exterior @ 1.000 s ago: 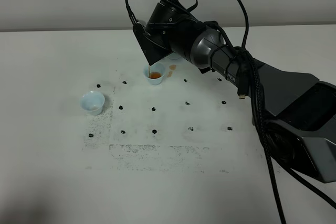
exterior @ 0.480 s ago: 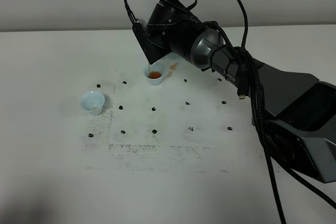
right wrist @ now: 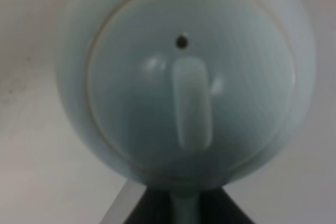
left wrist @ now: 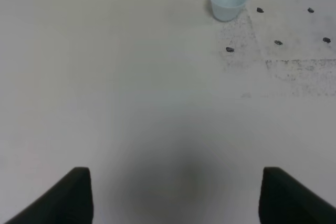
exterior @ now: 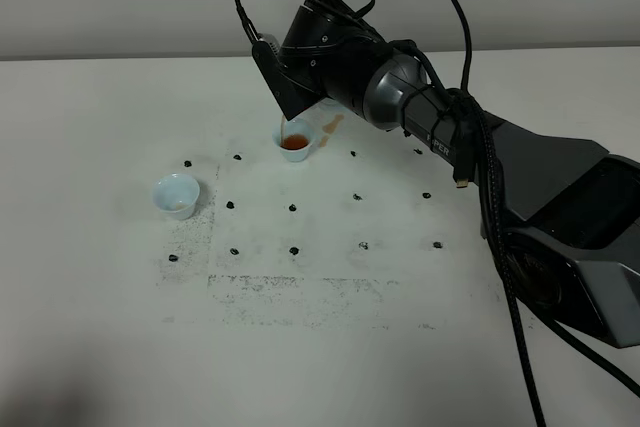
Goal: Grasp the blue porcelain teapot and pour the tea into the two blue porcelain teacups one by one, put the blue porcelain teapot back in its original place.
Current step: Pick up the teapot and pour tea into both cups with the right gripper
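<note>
The blue porcelain teapot (right wrist: 189, 77) is pouring brown tea (exterior: 293, 144) into the far teacup (exterior: 298, 136), with the right gripper (right wrist: 184, 205) clamping its handle. The near teacup (exterior: 176, 194) is standing well apart on the tabletop (exterior: 120, 327). The left gripper (left wrist: 176, 198) is hovering spread and empty.

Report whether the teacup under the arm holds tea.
Holds tea: orange-brown liquid shows inside the teacup; how full, cannot tell.

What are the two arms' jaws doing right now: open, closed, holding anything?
Left gripper: jaws open, holding nothing.
Right gripper: jaws closed on the blue porcelain teapot.
</note>
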`<control>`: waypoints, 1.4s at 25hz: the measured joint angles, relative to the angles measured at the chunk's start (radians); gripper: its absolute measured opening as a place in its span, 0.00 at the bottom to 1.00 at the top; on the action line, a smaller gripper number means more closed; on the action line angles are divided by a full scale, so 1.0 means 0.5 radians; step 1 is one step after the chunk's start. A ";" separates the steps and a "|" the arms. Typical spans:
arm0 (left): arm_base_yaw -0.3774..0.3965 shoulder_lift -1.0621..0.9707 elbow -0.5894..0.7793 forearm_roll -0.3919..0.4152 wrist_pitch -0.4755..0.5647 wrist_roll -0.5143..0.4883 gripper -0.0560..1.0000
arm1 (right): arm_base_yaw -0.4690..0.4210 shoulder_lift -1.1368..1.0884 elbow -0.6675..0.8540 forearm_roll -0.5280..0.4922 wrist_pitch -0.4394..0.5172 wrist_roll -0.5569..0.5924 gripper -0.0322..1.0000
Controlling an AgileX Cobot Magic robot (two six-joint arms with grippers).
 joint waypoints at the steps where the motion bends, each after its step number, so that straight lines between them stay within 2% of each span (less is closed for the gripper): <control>1: 0.000 0.000 0.000 0.000 0.000 0.000 0.68 | 0.000 0.000 0.000 -0.002 0.000 0.000 0.11; 35: 0.000 0.000 0.000 0.000 -0.002 -0.002 0.68 | -0.004 0.000 0.000 -0.008 -0.028 -0.132 0.11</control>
